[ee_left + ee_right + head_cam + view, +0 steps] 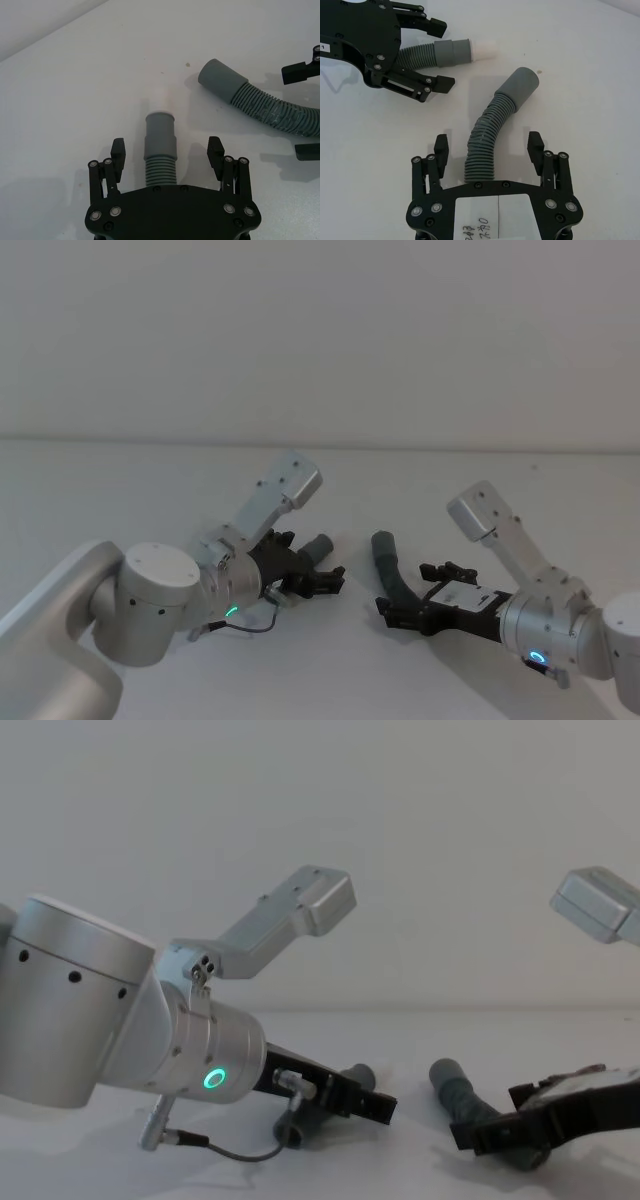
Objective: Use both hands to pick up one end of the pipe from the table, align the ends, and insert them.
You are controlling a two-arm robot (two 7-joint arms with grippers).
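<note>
A plain white table (120, 480) ran the full width of the scene, matte and bare but for a few tiny specks. Its far edge met a bare, pale grey wall (320, 330) in a straight line. The light was soft and even, leaving faint shadows on the table.

The short piece (160, 159) lies on the white worktop (120, 490): ribbed grey hose with a stepped cuff (160, 131) and a white tip. Near it but apart, the long piece (485, 145) curves, ribbed, ending in a wider cuff (520, 86).
</note>
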